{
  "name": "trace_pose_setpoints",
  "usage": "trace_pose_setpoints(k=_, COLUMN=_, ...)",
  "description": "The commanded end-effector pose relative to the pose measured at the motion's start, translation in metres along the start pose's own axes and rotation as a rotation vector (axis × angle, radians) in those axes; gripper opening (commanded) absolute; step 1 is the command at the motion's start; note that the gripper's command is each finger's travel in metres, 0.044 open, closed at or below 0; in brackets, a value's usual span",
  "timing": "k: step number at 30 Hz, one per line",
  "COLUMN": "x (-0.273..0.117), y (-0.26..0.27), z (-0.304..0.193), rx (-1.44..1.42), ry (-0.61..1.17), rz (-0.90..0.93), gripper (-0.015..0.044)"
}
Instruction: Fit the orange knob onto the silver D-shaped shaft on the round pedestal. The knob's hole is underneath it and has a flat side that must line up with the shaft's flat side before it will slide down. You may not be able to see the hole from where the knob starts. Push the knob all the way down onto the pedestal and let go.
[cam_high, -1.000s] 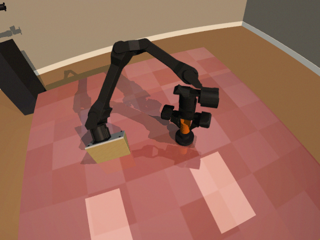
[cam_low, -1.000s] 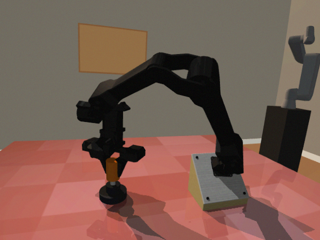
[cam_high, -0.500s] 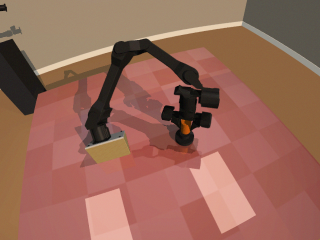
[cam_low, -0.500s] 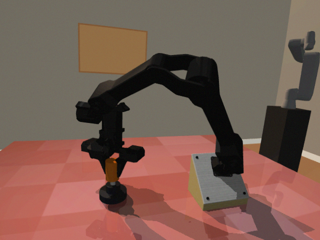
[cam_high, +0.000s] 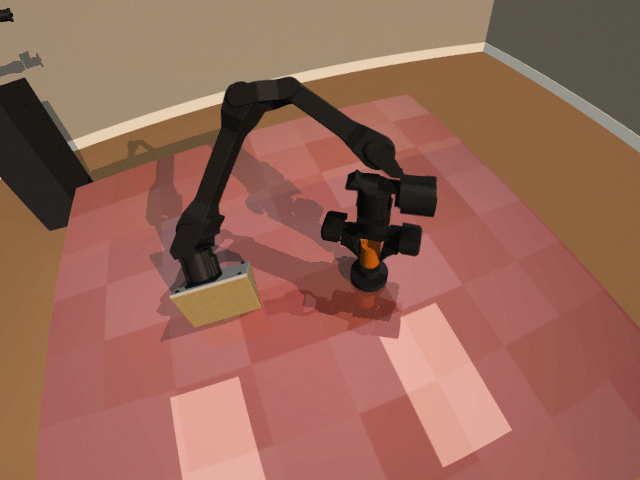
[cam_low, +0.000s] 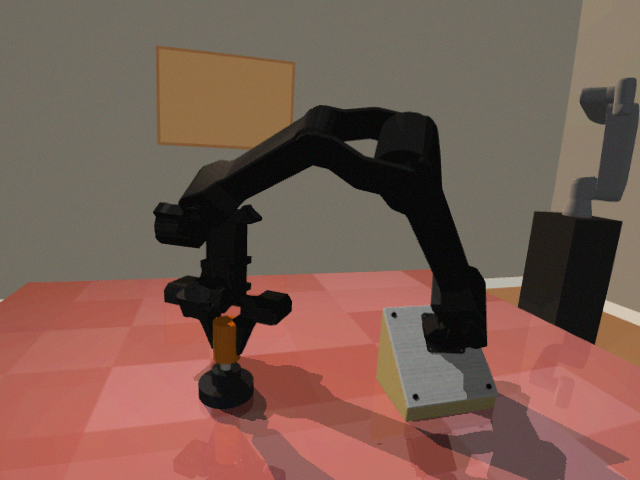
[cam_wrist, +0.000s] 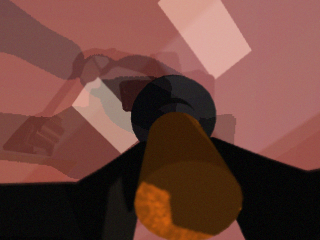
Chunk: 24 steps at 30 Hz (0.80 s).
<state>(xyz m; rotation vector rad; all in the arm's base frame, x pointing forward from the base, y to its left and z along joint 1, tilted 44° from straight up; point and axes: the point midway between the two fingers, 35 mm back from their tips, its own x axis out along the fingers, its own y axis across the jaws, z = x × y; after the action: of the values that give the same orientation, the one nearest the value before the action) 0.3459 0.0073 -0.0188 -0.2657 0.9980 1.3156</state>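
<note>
The orange knob (cam_high: 369, 256) (cam_low: 224, 341) (cam_wrist: 187, 165) stands upright between the fingers of my gripper (cam_high: 370, 253) (cam_low: 227, 346) (cam_wrist: 177, 145), which is shut on it. The round black pedestal (cam_high: 369, 281) (cam_low: 225, 391) (cam_wrist: 150, 110) is right below the knob. A short piece of the silver shaft (cam_low: 225, 367) shows between the knob's lower end and the pedestal's raised middle in the exterior view, so the knob is not down on the pedestal. The knob's hole and the shaft's flat side are hidden.
The arm's base stands on a wedge block with a metal top (cam_high: 222, 304) (cam_low: 429, 356), to one side of the pedestal. A dark pillar (cam_high: 36, 160) (cam_low: 568, 273) stands beyond the reddish tiled surface (cam_high: 320, 413) (cam_low: 77, 361). The arm arches over from the block to the knob.
</note>
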Motion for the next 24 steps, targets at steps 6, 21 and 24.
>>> trace_pose_setpoints(k=6, x=-0.0035, y=0.0024, z=-0.0001, rx=-0.089, ry=0.000, rz=0.003, gripper=0.0000)
trace_pose_setpoints(k=21, x=-0.0014, y=-0.0029, z=0.0015, rx=-0.211, ry=-0.001, rz=0.003, gripper=0.0000)
trace_pose_setpoints(k=24, x=-0.0016, y=-0.0046, z=0.0010, rx=-0.211, ry=-0.001, rz=0.003, gripper=0.0000)
